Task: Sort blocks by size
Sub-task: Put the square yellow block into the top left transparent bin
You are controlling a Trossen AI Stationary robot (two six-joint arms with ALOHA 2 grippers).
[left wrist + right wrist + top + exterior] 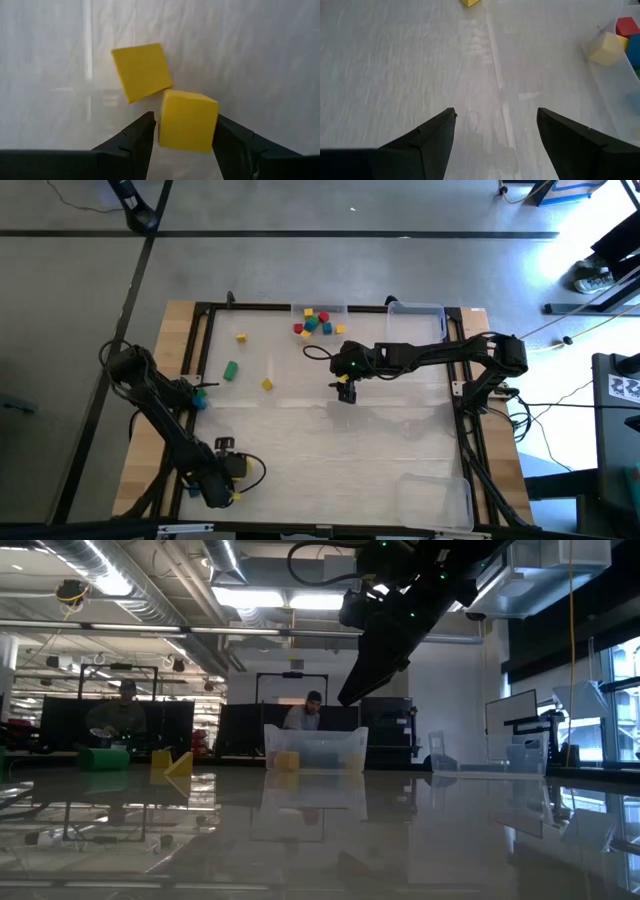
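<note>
My left gripper (pixel 232 495) is at the table's near left, part open around a yellow block (pixel 187 120). A second yellow block (pixel 142 70) lies on the table just beyond it. My right gripper (pixel 345 390) hangs open and empty above the middle of the table, and in the low view (pixel 352 690) it is well clear of the surface. Loose on the table's far left are a yellow block (pixel 241 337), a green block (pixel 231 370) and another yellow block (pixel 267 384). Several red, yellow, blue and green blocks lie in a clear tray (pixel 318 308) at the far edge. My left gripper has the yellow block between its two fingers, one beside each of two opposite side faces (pixel 212 125). The fingers (pixel 142 135) slant down at it from above. I cannot tell whether the block's underside rests on the table.
A second clear tray (pixel 418 310) stands at the far right and a third (pixel 435 500) at the near right corner. The white mat (pixel 380 450) between them is bare. A person (pixel 312 712) sits behind the table in the low view.
</note>
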